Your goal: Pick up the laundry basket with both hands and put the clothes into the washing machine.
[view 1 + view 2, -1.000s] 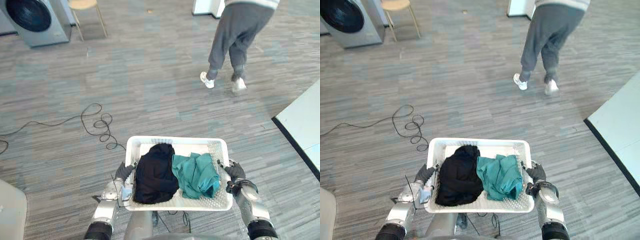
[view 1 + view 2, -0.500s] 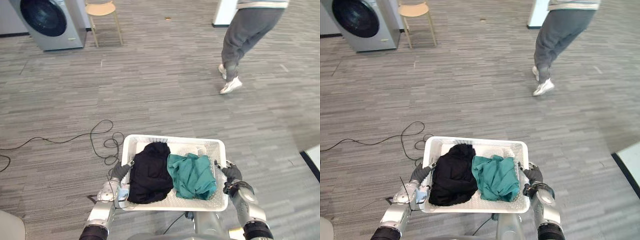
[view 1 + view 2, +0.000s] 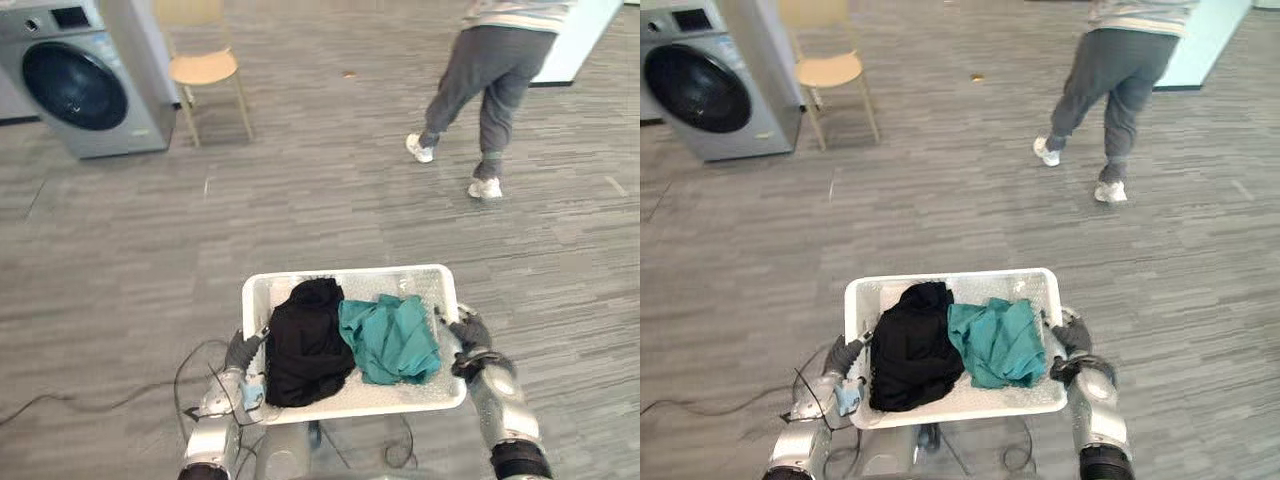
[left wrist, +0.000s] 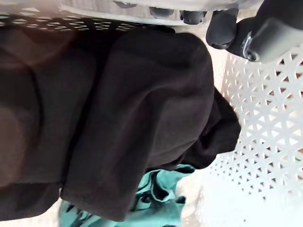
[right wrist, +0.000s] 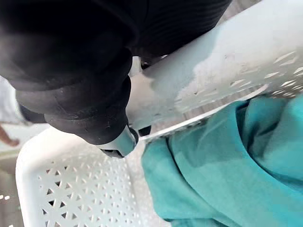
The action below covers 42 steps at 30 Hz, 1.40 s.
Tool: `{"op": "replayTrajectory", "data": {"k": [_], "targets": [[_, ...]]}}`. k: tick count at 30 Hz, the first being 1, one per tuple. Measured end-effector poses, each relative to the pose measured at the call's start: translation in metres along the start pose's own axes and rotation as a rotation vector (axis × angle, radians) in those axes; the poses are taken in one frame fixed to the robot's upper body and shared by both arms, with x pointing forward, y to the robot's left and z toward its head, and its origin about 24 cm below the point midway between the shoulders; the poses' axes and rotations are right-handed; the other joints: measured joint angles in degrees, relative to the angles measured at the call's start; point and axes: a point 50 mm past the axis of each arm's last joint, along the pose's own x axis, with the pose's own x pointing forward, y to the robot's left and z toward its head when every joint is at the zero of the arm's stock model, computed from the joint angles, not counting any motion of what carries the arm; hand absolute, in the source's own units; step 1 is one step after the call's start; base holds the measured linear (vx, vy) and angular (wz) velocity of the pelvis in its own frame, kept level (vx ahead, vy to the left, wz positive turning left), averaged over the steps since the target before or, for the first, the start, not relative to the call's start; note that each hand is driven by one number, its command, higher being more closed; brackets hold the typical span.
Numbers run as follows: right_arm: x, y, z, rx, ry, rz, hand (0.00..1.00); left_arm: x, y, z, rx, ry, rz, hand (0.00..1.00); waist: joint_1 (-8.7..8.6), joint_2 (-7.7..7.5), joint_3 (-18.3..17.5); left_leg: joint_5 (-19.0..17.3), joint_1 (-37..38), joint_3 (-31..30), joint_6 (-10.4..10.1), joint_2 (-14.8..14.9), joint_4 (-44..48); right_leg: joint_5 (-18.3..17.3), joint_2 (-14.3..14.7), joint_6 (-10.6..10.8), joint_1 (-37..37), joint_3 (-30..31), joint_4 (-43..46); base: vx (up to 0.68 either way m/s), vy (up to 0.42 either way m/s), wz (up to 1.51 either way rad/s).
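One bearing decides my next move: the washing machine [image 3: 80, 90] stands far off on the left, its round dark port facing out toward the open floor, and I cannot tell from here whether the door is open. Just right of it is a wooden chair [image 3: 205, 65]. Near me, the left robot hand [image 3: 243, 352] is clenched round the left short side of the laundry basket [image 3: 345, 276], thumb hooked over the rim in its wrist view. The basket is carried off the floor in front of the body, its long axis running left to right. Inside, a black garment [image 3: 305, 345] fills the left half and a teal garment [image 3: 392, 338] the right, the two touching in the middle. The right robot hand [image 3: 468, 335] is clamped on the right short side, also hooked over the rim. Far right, a person [image 3: 490, 70] walks, well apart from the basket. I judge the load must go forward and leftward, with the left robot hand the nearer one to the machine, and the chair beside the port is what I would watch.
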Motion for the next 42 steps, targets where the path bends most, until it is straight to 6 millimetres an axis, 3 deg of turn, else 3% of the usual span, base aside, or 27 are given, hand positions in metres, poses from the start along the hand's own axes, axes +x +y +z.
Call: {"op": "replayTrajectory", "data": {"k": [1, 2, 4, 5, 6, 8, 10, 11, 12, 13, 14, 15, 16, 17, 18, 20, 21, 22, 23, 24, 25, 29, 30, 39, 42], "targets": [[0.001, 0.0, 0.002, -0.005, -0.004, 0.004, 1.0, 0.0, 0.0, 0.0, -0.001, -0.002, 0.0, 1.0, -0.14, 0.3, 0.03, -1.81, 0.13, 0.04, 1.82, -0.27, 1.68, 1.53, 0.84, -0.25, 0.46, 1.08, 0.27, 0.67, 0.295, 0.06], [0.002, 0.004, 0.003, -0.021, -0.005, 0.02, 1.0, -0.002, 0.001, -0.002, -0.008, 0.004, 0.009, 1.0, 0.1, 0.41, -0.03, -5.12, 1.58, 1.23, 3.98, -1.07, 3.55, 2.32, -0.26, 0.39, 1.01, 0.54, 3.18, 0.63, 0.304, -0.15], [0.002, 0.004, 0.002, -0.031, -0.004, 0.022, 1.0, -0.003, 0.002, -0.003, -0.008, 0.006, 0.019, 1.0, 0.45, -0.86, -0.72, -6.92, 4.78, 1.79, 5.01, -4.49, 2.06, 1.82, -2.8, 2.37, -3.42, 2.63, 15.87, 0.44, 0.237, -0.02], [0.002, 0.004, 0.002, -0.03, -0.003, 0.021, 1.0, -0.003, 0.002, -0.002, -0.007, -0.001, 0.018, 1.0, 0.87, -1.57, -0.97, -7.36, 6.41, 2.48, 5.71, -6.09, 0.57, 2.07, -3.84, 5.29, -6.81, 4.32, 24.39, 0.43, 0.201, 0.12], [0.003, 0.004, 0.001, -0.024, -0.002, 0.022, 1.0, -0.004, 0.002, -0.001, -0.003, -0.007, 0.02, 1.0, 1.21, -2.22, -0.86, -8.36, 9.71, 3.47, 6.89, -8.41, -1.52, 5.07, -4.63, 10.73, -11.74, 5.59, 38.16, 0.39, 0.179, 0.17], [0.002, 0.005, -0.004, -0.015, 0.01, 0.02, 1.0, -0.005, 0.004, -0.002, 0.004, -0.003, 0.022, 1.0, 1.09, -2.3, -0.89, -8.46, 12.61, 3.81, 6.92, -9.85, -2.87, 5.46, -4.67, 10.71, -15.42, 4.55, 48.63, 0.33, 0.131, 0.23], [0.001, 0.012, -0.01, -0.017, 0.03, 0.041, 1.0, -0.01, 0.01, -0.007, 0.028, 0.011, 0.033, 1.0, 1.16, -2.22, -0.88, -8.66, 18.42, 3.08, 6.56, -10.51, -7.81, 4.26, -5.32, 9.15, -20.06, -1.98, 53.18, 0.34, 0.096, 0.05], [0.001, 0.012, -0.011, -0.016, 0.031, 0.043, 1.0, -0.011, 0.011, -0.007, 0.033, 0.011, 0.034, 1.0, 1.19, -2.21, -0.87, -8.68, 19.49, 2.87, 6.51, -10.53, -9.03, 3.24, -5.96, 7.35, -21.2, -4.21, 52.4, 0.24, 0.049, -0.13], [0.0, 0.014, -0.012, -0.01, 0.034, 0.043, 1.0, -0.011, 0.013, -0.006, 0.039, 0.01, 0.034, 1.0, 1.15, -2.16, -0.86, -8.82, 21.37, 2.25, 6.26, -10.51, -11.48, 0.54, -7.0, 2.7, -23.5, -8.41, 48.74, 0.22, 0.042, -0.14], [0.0, 0.013, -0.013, -0.006, 0.034, 0.04, 1.0, -0.011, 0.012, -0.006, 0.04, 0.01, 0.033, 1.0, 1.1, -2.16, -0.86, -8.82, 22.28, 2.04, 6.24, -10.47, -12.73, -0.5, -7.28, 1.06, -24.5, -10.31, 45.36, 0.2, 0.021, -0.09], [-0.003, 0.011, -0.015, -0.005, 0.039, 0.032, 1.0, -0.01, 0.01, -0.006, 0.045, 0.011, 0.023, 1.0, 0.68, -2.07, -0.85, -9.13, 23.5, 1.5, 5.67, -10.22, -13.74, -1.91, -7.0, 0.43, -25.33, -12.81, 35.91, 0.21, -0.006, 0.19], [-0.005, 0.006, -0.018, 0.001, 0.048, 0.012, 1.0, -0.01, 0.008, -0.007, 0.057, 0.015, 0.01, 1.0, -0.27, -2.21, -0.93, -9.55, 24.31, 0.59, 4.92, -10.23, -13.61, -1.22, -5.63, 1.11, -25.0, -12.58, 24.35, 0.23, -0.018, 0.33], [-0.007, 0.003, -0.02, 0.005, 0.053, 0.001, 1.0, -0.011, 0.007, -0.008, 0.064, 0.018, 0.0, 1.0, -0.42, -2.48, -1.1, -9.78, 24.53, 0.3, 4.5, -10.42, -13.44, 0.89, -4.77, 1.15, -24.46, -11.91, 18.53, 0.26, -0.023, 0.47], [-0.009, -0.001, -0.023, 0.001, 0.062, -0.014, 1.0, -0.011, 0.004, -0.009, 0.069, 0.022, -0.011, 1.0, -0.73, -3.32, -1.3, -10.62, 25.35, -0.76, 3.02, -11.09, -12.9, 9.29, -3.95, -0.66, -24.07, -11.15, 10.52, 0.3, -0.064, 0.42], [-0.013, -0.008, -0.027, -0.005, 0.075, -0.033, 1.0, -0.011, 0.001, -0.013, 0.063, 0.045, -0.015, 1.0, -0.91, -2.62, -1.66, -11.28, 26.51, -2.05, 1.85, -10.86, -12.38, 12.74, -3.25, -2.67, -23.08, -10.68, 9.12, 0.3, -0.072, 0.32], [-0.017, -0.013, -0.027, -0.018, 0.073, -0.048, 1.0, -0.013, -0.005, -0.018, 0.047, 0.063, -0.026, 1.0, -0.6, -0.98, -3.43, -10.9, 26.71, -2.42, 0.96, -9.41, -12.04, 13.89, -2.22, -3.7, -19.8, -12.03, 3.65, 0.34, -0.064, 0.14], [-0.017, -0.012, -0.024, -0.019, 0.057, -0.044, 1.0, -0.013, -0.004, -0.017, 0.049, 0.059, -0.024, 1.0, -0.52, -0.99, -3.63, -10.69, 25.62, -2.53, -1.61, -9.18, -9.56, 15.74, -2.22, -4.21, -17.31, -12.4, -0.88, 0.3, -0.032, 0.13], [-0.016, -0.01, -0.024, -0.01, 0.054, -0.042, 1.0, -0.012, -0.004, -0.017, 0.049, 0.055, -0.024, 1.0, -0.38, -1.64, -3.54, -10.78, 23.84, -2.49, -1.8, -9.23, -7.75, 16.74, -2.81, -4.15, -16.17, -12.38, -2.99, 0.16, -0.022, 0.28], [-0.016, -0.011, -0.024, -0.003, 0.053, -0.047, 1.0, -0.012, -0.005, -0.017, 0.049, 0.05, -0.028, 1.0, -0.4, -3.0, -3.98, -12.16, 22.86, -2.2, 0.01, -8.96, -9.78, 17.52, -4.26, -3.36, -14.9, -12.78, -5.39, 0.16, -0.007, 0.36], [-0.016, -0.014, -0.023, -0.004, 0.05, -0.054, 1.0, -0.013, -0.007, -0.02, 0.039, 0.054, -0.032, 1.0, -0.45, -2.81, -4.3, -9.39, 23.91, -2.03, -3.05, -6.66, -17.87, 18.0, -4.32, -2.78, -13.69, -13.64, -6.98, 0.14, 0.003, 0.37], [-0.017, -0.016, -0.024, -0.007, 0.056, -0.059, 1.0, -0.013, -0.008, -0.023, 0.034, 0.064, -0.029, 1.0, -0.39, -2.52, -4.74, -5.97, 25.1, -1.24, -2.59, -5.87, -21.24, 18.24, -3.65, -2.14, -12.81, -13.77, -8.38, 0.11, 0.018, 0.11], [-0.021, -0.008, -0.037, 0.028, 0.092, -0.051, 1.0, -0.014, 0.005, -0.027, 0.066, 0.087, -0.005, 1.0, -0.14, -3.57, -6.01, -5.64, 25.8, -1.27, -2.23, -7.17, -21.39, 19.72, -4.65, -1.26, -11.45, -13.26, -10.39, 0.12, 0.09, 0.01], [-0.031, -0.011, -0.061, 0.05, 0.188, -0.067, 1.0, -0.02, 0.014, -0.045, 0.087, 0.163, -0.006, 1.0, -1.87, -4.58, -8.76, 2.13, 24.44, -3.04, -2.9, -4.42, -28.23, 16.88, -5.15, 0.62, -9.1, -13.09, -9.83, 0.0, 0.0, 0.0], [-0.042, -0.019, -0.072, 0.068, 0.218, -0.089, 1.0, -0.02, 0.012, -0.051, 0.092, 0.187, -0.015, 1.0, -2.17, -3.98, -8.8, 2.11, 24.42, -1.31, -2.94, -3.96, -28.68, 16.88, -4.61, 0.62, -10.17, -11.45, -9.88, -0.01, -0.008, -0.09], [-0.053, -0.03, -0.084, 0.083, 0.262, -0.118, 1.0, -0.023, 0.008, -0.063, 0.104, 0.24, -0.036, 1.0, -3.57, -3.4, -9.15, 2.29, 24.62, -0.98, -3.16, -3.83, -29.59, 16.8, -4.48, 0.67, -10.27, -11.56, -9.98, 0.01, -0.016, -0.02]]}}
